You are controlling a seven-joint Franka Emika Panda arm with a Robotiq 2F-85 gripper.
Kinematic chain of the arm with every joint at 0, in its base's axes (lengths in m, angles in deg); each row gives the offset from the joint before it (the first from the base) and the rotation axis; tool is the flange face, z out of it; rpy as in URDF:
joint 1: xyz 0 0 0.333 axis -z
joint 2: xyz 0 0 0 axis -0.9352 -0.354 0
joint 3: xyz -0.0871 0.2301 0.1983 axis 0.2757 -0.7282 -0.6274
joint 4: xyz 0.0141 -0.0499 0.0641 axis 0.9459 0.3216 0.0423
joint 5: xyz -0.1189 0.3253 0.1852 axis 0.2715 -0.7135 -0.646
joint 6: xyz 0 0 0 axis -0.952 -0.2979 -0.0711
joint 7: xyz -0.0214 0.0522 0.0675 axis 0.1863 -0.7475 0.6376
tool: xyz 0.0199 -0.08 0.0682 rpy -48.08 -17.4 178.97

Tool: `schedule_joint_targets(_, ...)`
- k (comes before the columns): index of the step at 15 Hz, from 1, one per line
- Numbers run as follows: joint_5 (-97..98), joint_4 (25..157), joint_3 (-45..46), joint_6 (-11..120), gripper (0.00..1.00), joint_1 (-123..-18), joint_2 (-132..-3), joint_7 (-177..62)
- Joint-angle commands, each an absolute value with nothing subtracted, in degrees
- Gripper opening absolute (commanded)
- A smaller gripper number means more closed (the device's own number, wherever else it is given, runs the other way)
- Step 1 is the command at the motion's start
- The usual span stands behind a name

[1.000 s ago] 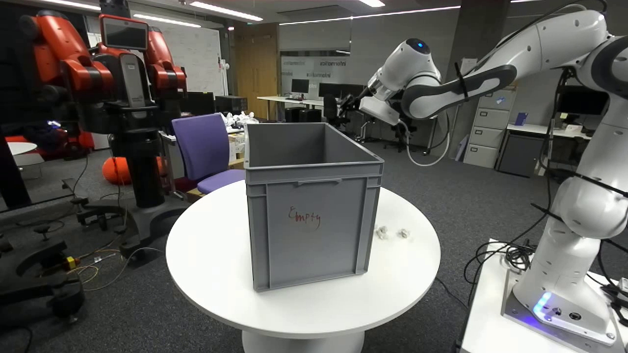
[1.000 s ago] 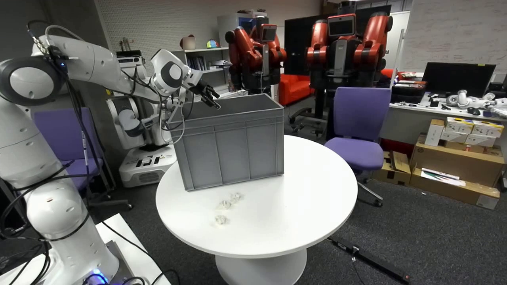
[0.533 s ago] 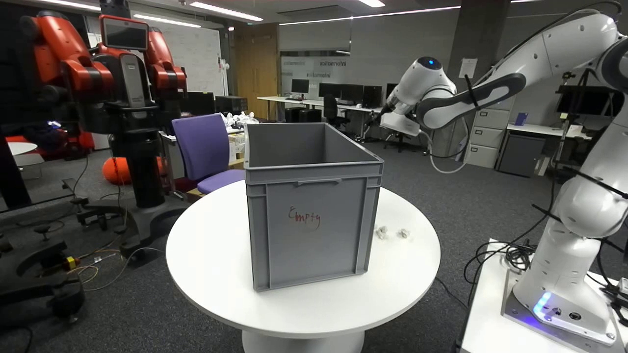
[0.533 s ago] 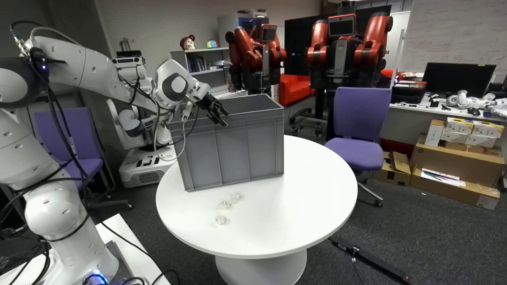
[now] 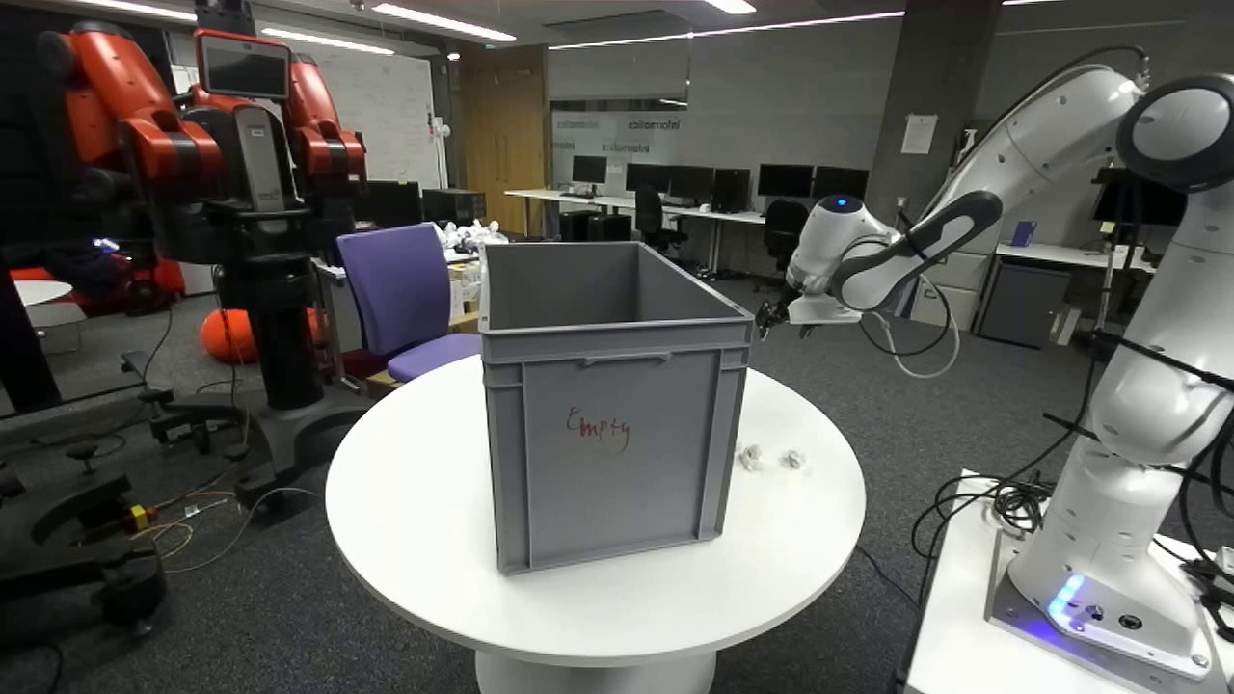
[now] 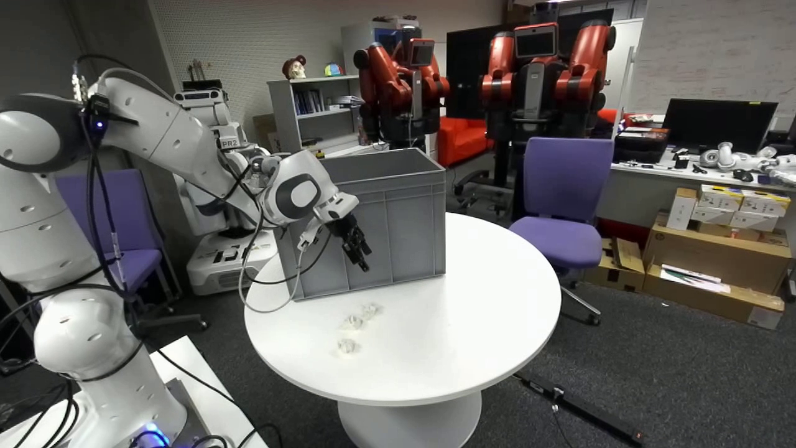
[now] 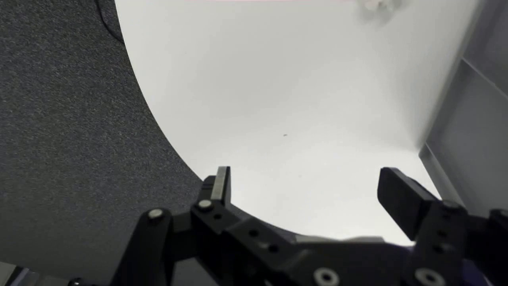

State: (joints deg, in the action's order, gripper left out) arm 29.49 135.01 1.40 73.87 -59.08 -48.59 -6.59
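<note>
Beside the bin [image 6: 401,230], your gripper [image 7: 304,182] slants down, jaws spread around nothing. Near the bin's long side, three white lumps [image 6: 347,346] lie loose; the table [image 6: 491,323], flat, likely keeps the bin upright, mouth up. Beyond the bin: chair [image 6: 564,177], red robots [image 6: 535,90].

in the wrist view the hand [image 7: 303,172] is cut off by the bottom edge, the bin [image 7: 472,131] by the right edge, and a blurred lump [image 7: 375,5] by the top edge. the bin's floor is hidden in both exterior views, where the arm [image 5: 1171,308] is also clipped by a side edge. in an exterior view the arm covers an upper corner of the bin and part of a chair [image 6: 134,218]. the lumps [image 6: 353,322] on the counter [image 6: 485,298] are too small to identify. in an exterior view a post [image 5: 286,337] partly hides a ball [image 5: 227,335].
</note>
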Motion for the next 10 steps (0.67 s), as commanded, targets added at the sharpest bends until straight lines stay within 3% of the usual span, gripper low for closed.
schedule_joint_targets(1, 26.7, 135.1, 3.3, 80.6, 1.0, -59.5, -55.1, -16.9)
schedule_joint_targets(4, 16.6, 136.7, 2.7, 88.4, 1.0, -59.2, -59.9, -29.4)
schedule_joint_targets(10, -6.4, 133.1, -15.8, 87.5, 1.0, -45.4, -68.2, -54.9)
